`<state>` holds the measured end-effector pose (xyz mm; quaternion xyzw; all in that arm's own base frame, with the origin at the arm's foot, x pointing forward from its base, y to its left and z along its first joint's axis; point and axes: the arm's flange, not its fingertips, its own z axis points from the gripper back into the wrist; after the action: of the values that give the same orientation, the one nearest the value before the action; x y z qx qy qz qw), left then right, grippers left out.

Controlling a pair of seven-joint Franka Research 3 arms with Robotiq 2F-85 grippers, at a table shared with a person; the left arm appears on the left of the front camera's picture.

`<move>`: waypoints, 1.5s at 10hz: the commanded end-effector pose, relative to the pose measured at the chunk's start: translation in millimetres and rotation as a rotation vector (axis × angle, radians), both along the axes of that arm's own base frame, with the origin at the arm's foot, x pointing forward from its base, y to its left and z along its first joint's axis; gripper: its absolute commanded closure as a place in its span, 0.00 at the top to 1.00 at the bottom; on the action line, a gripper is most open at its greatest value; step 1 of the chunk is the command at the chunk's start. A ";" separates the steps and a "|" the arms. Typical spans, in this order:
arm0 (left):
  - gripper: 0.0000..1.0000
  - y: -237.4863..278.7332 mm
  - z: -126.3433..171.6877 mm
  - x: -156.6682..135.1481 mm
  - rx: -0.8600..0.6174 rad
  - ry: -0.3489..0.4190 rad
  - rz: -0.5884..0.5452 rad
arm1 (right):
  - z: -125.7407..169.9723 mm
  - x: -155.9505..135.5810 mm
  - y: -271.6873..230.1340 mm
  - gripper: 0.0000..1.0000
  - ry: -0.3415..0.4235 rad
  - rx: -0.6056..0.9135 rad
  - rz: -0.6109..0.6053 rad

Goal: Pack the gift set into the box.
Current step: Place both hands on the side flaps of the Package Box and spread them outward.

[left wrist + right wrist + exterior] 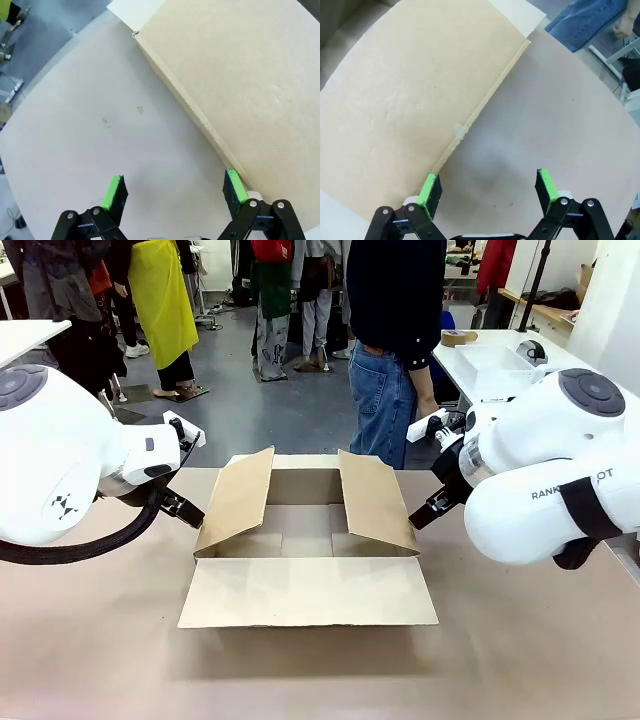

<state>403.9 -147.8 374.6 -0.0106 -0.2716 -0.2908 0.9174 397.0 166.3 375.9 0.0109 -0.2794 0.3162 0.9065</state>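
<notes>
Box [308, 592] at centre of the front view stands open, flaps unfolded and floor bare, with left gripper [175, 186] and right gripper [487, 186] each spread wide, empty, beside a side flap's outer edge, so we judge packing wholly ahead.

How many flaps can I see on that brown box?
4: the left flap and right flap slant upward, the near flap lies flat toward the camera. The far flap shows behind the box.
</notes>
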 end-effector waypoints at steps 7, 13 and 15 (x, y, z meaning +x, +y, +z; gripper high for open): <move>1.00 13.3 13.0 -4.3 -0.070 0.026 -0.032 | 16.0 -4.5 -8.0 1.00 0.012 0.039 -0.002; 1.00 147.2 130.6 -87.3 -0.484 -0.036 -0.257 | 167.0 -86.6 -169.9 1.00 0.256 0.580 -0.247; 1.00 234.0 94.7 -105.1 -0.870 0.024 -0.252 | 157.2 -124.6 -277.8 1.00 0.229 0.898 -0.444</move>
<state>325.3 46.9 525.1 -0.3438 -0.3721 -0.3101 0.8045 279.8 -66.2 551.9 0.3350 -0.2562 0.0554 0.9050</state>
